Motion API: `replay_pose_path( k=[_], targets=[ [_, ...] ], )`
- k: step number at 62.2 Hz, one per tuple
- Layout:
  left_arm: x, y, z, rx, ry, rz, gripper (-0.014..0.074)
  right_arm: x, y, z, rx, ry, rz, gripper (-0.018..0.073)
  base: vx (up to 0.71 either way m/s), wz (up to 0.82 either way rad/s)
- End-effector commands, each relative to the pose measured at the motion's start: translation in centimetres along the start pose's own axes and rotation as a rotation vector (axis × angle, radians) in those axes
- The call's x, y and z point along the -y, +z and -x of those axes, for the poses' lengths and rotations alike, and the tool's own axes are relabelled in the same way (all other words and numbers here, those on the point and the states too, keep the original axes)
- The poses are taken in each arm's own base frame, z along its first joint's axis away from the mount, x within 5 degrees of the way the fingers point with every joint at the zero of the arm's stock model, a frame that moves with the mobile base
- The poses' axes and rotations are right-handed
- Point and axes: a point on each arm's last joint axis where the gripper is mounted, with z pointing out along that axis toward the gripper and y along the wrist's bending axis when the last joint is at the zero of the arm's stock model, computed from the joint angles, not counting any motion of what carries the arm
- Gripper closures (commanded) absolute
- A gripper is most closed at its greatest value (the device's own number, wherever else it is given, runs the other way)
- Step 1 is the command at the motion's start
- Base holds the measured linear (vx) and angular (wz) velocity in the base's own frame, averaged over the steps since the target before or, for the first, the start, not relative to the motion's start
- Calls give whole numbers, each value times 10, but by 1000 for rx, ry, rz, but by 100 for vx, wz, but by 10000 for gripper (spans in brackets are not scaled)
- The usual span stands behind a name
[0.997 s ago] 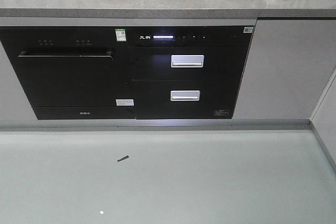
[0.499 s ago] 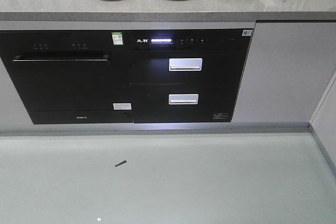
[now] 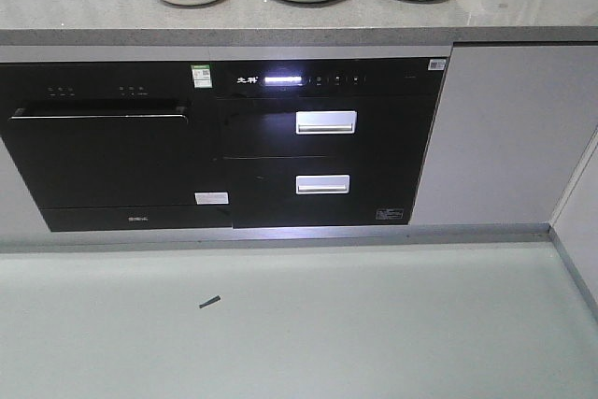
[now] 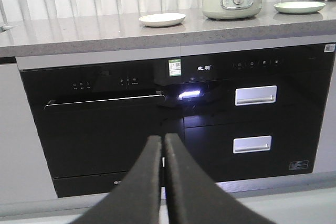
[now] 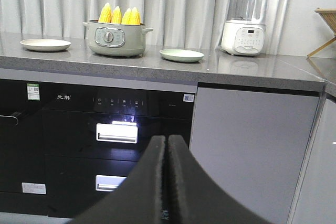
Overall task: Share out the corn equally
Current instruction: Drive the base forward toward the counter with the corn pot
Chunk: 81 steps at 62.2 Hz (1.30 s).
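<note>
Glossy appliance fronts point(image 3: 318, 151), speckled stone counter point(image 3: 93, 16)

The corn point(image 5: 119, 15) is bright yellow. The pot point(image 5: 116, 38) looks pale sage, perhaps cream in this light. The left plate point(image 5: 45, 44) is cream, the right plate point(image 5: 181, 54) pale green. The counter point(image 5: 247, 72) is speckled grey, the oven point(image 3: 112, 151) glossy black.

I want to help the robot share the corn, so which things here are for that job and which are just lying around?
For the job:
corn, standing in the pot
cream plate, probably
green plate, probably

Just there:
blender
black drawer cabinet
little black scrap on the floor
</note>
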Motion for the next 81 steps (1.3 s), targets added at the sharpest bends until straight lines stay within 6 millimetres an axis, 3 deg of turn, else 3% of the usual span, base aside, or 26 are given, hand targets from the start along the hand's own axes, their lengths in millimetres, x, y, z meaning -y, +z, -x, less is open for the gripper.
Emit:
replay_pose_path(
  k=[1, 81],
  targets=[
    [1, -1, 7, 91, -11, -8, 603, 0, 0, 4, 69, -2, -1, 561, 8, -2],
    [1, -1, 7, 91, -11, -8, 603, 0, 0, 4, 68, -2, -1, 561, 11, 0]
  ],
)
